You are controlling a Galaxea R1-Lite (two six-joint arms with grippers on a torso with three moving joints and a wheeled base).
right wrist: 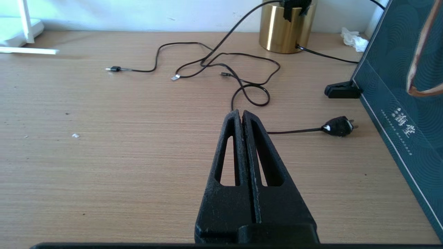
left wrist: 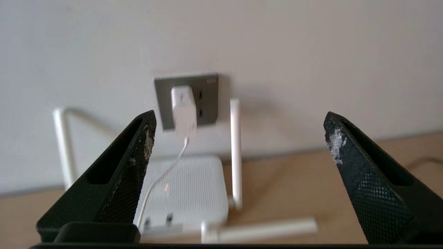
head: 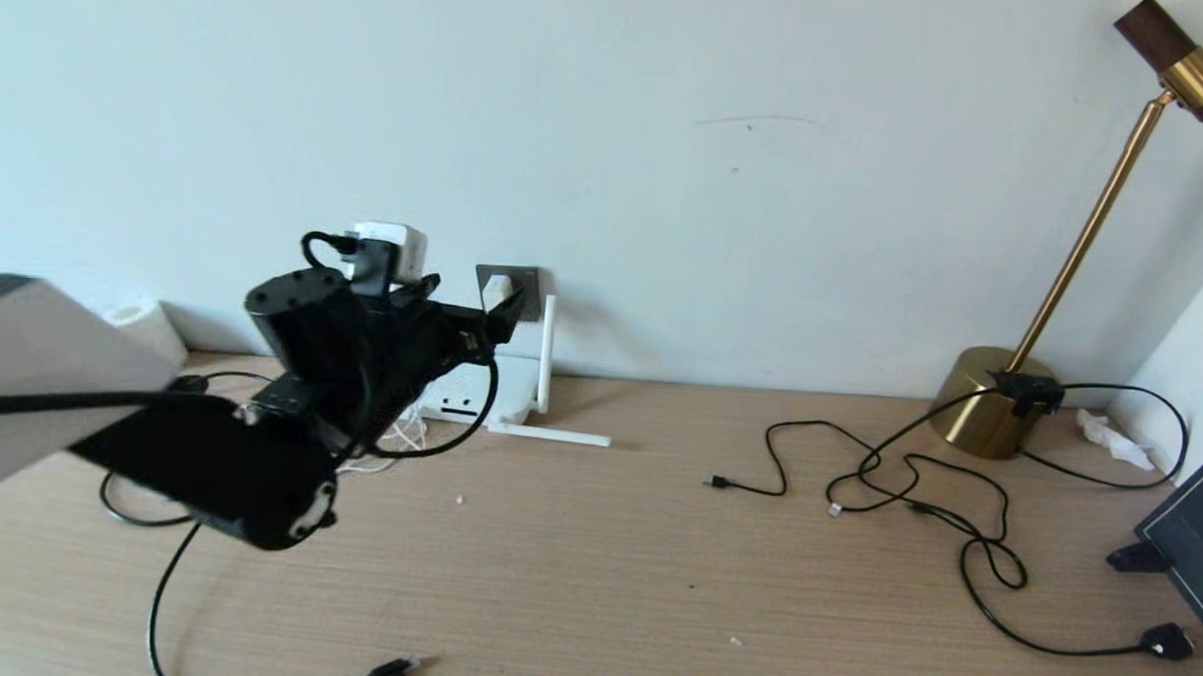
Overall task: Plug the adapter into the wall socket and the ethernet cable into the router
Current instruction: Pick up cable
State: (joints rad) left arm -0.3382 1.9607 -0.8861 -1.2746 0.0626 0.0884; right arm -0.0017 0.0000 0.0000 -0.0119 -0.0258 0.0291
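Observation:
The white adapter (left wrist: 183,107) sits in the dark grey wall socket (left wrist: 209,103), its thin white cord hanging down to the router (left wrist: 187,186). My left gripper (left wrist: 240,117) is open and holds nothing, a short way back from the socket. In the head view it (head: 472,308) hovers above the router (head: 515,390), just in front of the socket (head: 525,280). The ethernet cable (head: 395,668) lies loose at the table's front edge. My right gripper (right wrist: 241,112) is shut and empty, low over the bare table; the head view does not show it.
A brass lamp base (head: 989,412) stands at the back right with thin black cables (head: 907,479) sprawled before it and a black plug (head: 1166,641). A dark blue box (head: 1195,539) lines the right edge. One router antenna (head: 548,434) lies flat on the table.

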